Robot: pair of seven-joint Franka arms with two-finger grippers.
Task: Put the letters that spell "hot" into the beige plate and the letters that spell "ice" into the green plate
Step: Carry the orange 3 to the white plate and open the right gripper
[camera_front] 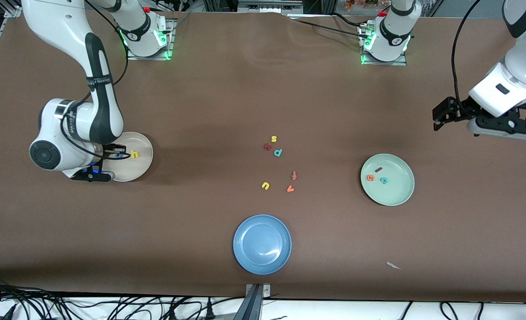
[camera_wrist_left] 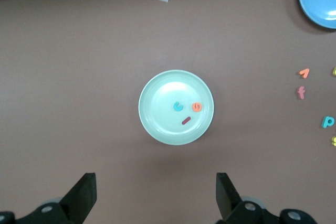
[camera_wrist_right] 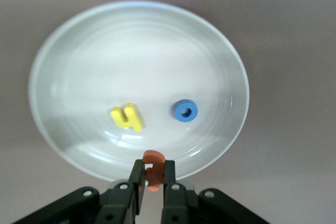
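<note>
The beige plate [camera_wrist_right: 139, 85], near the right arm's end of the bench [camera_front: 227, 89], holds the yellow h [camera_wrist_right: 127, 116] and blue o [camera_wrist_right: 185, 110]. The right claw [camera_wrist_right: 153, 178] hangs over its rim, clenched on the orange t [camera_wrist_right: 154, 166]. The green plate [camera_front: 387, 179], toward the left arm's end, holds the dark red i [camera_front: 378, 169], teal c [camera_front: 383, 180] and orange e [camera_front: 370, 178]. The left claw [camera_wrist_left: 155, 195] waits over the green plate, fingers spread. The blue plate [camera_front: 262, 244] sits near the bench's front edge.
</note>
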